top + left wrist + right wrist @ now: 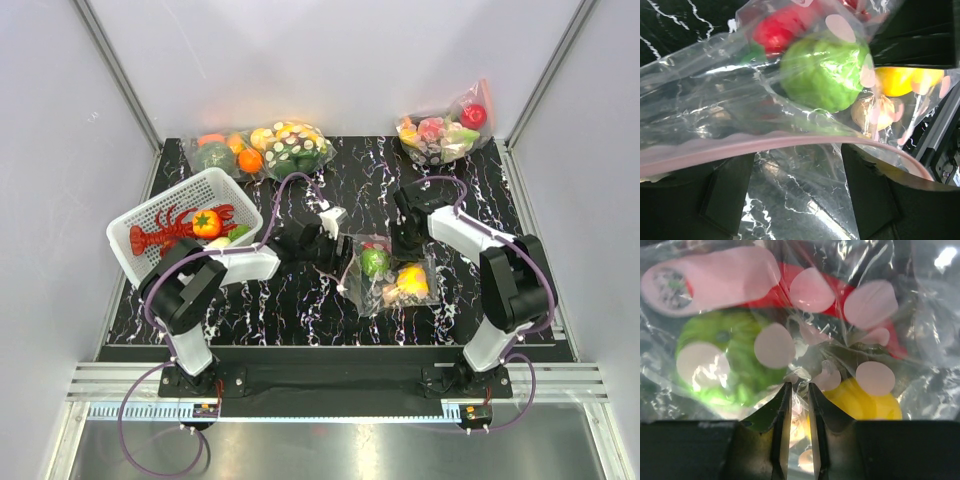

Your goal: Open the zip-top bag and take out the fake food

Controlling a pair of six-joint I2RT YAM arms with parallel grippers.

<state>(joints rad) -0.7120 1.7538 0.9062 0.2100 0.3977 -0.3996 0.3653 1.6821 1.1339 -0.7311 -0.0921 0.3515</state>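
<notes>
Left claw (797, 170) apart at zip-top bag (392, 262); right claw (799, 390) clamped on its film.

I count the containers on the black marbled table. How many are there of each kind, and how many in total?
Clear plastic bags: 4 (centre zip-top bag, two back-left bags, back-right bag)
White perforated plastic basket: 1
Total: 5

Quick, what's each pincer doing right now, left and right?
Left pincer: open, with the edge of the zip-top bag across its fingers.
Right pincer: nearly shut, pinching the zip-top bag's film.
</notes>
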